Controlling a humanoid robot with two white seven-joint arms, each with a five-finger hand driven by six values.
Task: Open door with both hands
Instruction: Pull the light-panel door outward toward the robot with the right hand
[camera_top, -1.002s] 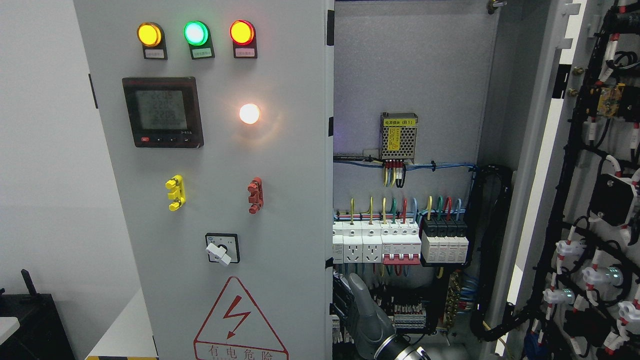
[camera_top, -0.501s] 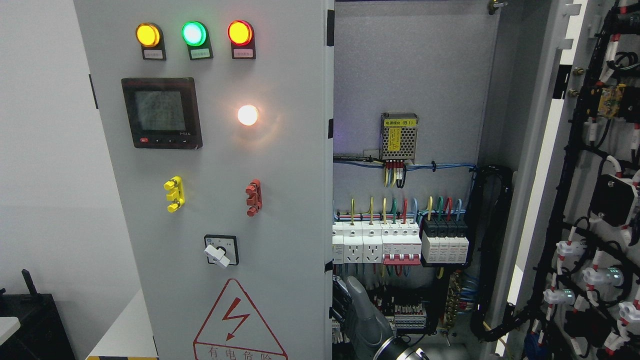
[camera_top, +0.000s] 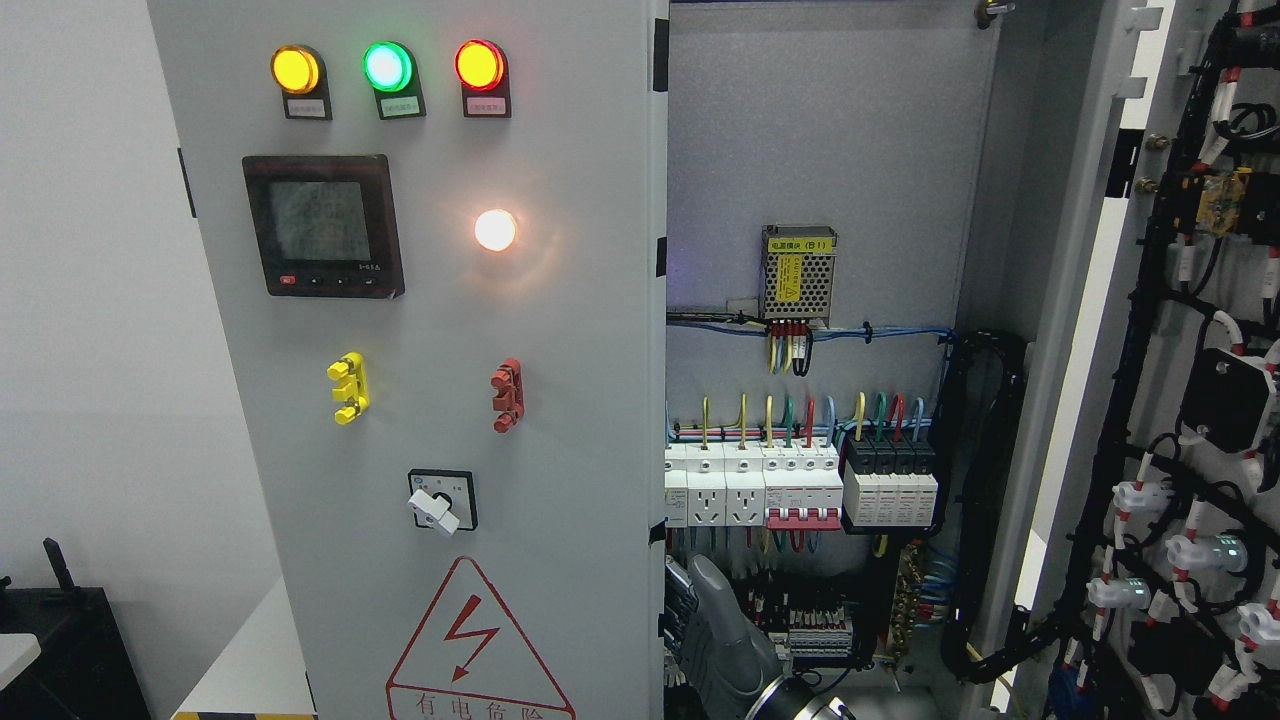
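Head view: the grey left door (camera_top: 580, 350) of the electrical cabinet fills the left and middle of the picture, its free edge running top to bottom just right of centre. On its face, toward 11 o'clock, sit an amber lamp (camera_top: 296, 69), a green lamp (camera_top: 388, 66) and a red lamp (camera_top: 479, 64), all lit. Below them is a black meter (camera_top: 323, 224), with a glowing white lamp (camera_top: 495, 230) at its 3 o'clock. Lower down come a yellow clip (camera_top: 349, 387), a red clip (camera_top: 507, 394), a rotary switch (camera_top: 440, 502) and, at 6 o'clock, a red warning triangle (camera_top: 470, 640).

The right door (camera_top: 1120, 300) stands swung wide open at 3 o'clock, its inner side strung with black cable bundles. Between the doors the cabinet's inside shows: a mesh power supply (camera_top: 798, 272) and, below it, a row of breakers (camera_top: 800, 485) with coloured wires.

The right hand (camera_top: 725, 640) rises from the bottom edge at about 5 o'clock, its grey back toward the camera, right beside the left door's free edge. Whether it is closed on that edge or slack cannot be told.
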